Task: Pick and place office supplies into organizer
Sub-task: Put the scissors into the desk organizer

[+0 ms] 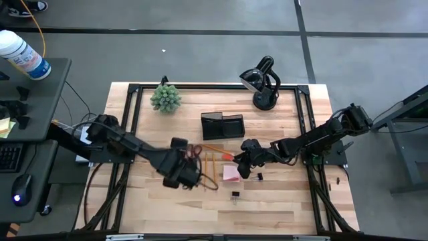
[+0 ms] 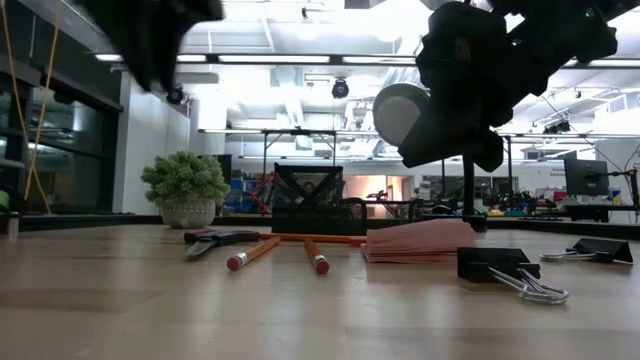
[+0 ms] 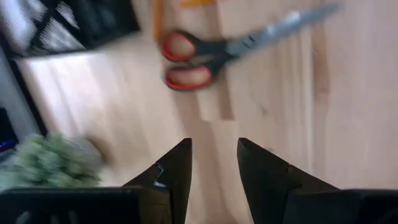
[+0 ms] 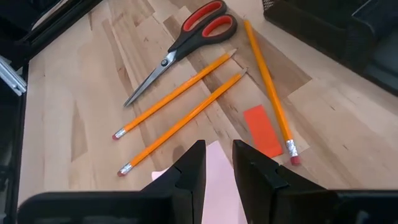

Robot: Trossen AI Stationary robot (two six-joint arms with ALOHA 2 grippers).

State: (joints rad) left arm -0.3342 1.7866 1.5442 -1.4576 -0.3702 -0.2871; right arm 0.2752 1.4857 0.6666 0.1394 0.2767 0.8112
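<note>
Meanwhile, the left gripper (image 3: 212,158) is hovering over the table with jaws parted and empty, near the scissors (image 3: 231,50). The right gripper (image 4: 217,163) is hanging just above the pink pad (image 1: 232,173), jaws slightly apart, seemingly gripping nothing. Three pencils (image 4: 186,123) are lying beside the scissors, before the organizer (image 1: 223,126)
</note>
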